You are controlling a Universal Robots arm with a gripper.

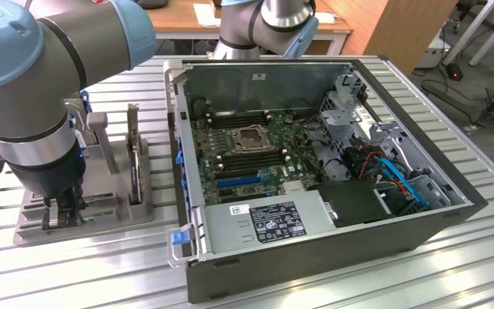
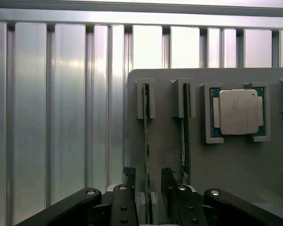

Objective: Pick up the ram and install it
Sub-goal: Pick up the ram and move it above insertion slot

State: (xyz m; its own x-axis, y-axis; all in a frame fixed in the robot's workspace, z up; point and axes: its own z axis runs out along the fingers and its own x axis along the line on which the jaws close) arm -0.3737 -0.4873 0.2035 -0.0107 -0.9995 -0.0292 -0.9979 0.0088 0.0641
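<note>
The ram [image 2: 146, 141] is a thin green stick standing on edge in a slot of the grey holder [image 2: 236, 169]. My gripper [image 2: 148, 181] is lowered over its near end, open, with one black finger [image 2: 129, 176] on each side of the stick and a small gap to each. A second similar stick [image 2: 183, 136] stands in the neighbouring slot. In the exterior view the gripper [image 1: 62, 212] is down at the holder [image 1: 139, 209], at that view's left, beside the open computer case [image 1: 453, 193]. The motherboard [image 1: 229, 170] lies exposed inside, with dark memory slots [image 1: 229, 119] beside the processor socket [image 1: 251, 138].
A processor chip [image 2: 238, 111] sits in a recess of the holder beyond the sticks. A dark upright card [image 1: 133, 154] stands on the holder close to the arm. The case's near wall and blue latches [image 1: 178, 235] lie between holder and motherboard. The table [image 2: 61, 117] is ribbed aluminium.
</note>
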